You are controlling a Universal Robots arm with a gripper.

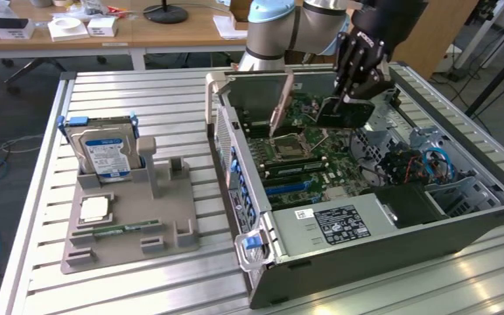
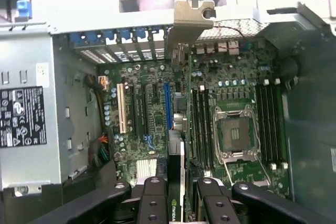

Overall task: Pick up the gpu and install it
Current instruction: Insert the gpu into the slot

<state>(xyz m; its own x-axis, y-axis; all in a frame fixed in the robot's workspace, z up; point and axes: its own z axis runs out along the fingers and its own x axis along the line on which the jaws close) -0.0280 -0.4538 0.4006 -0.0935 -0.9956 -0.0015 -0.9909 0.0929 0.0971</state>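
Wrist view: the gripper (image 2: 181, 195) is clenched on the gpu (image 2: 181, 166), one finger against each face. The card is held on edge, presumably so its connector edge meets a slot squarely. Its silver bracket (image 2: 192, 18) hangs short of the slotted rear wall of the computer case (image 1: 383, 262).

Exterior view places the gripper in the upper centre-right of the frame, above the motherboard (image 1: 322, 157). Judgement: the card is not yet seated.

Clearance is tight. A blue slot (image 2: 167, 103) lies just beside the card and memory slots (image 2: 199, 124) flank the other side. The hard drive (image 1: 103, 154) stands well apart at the exterior view's left.
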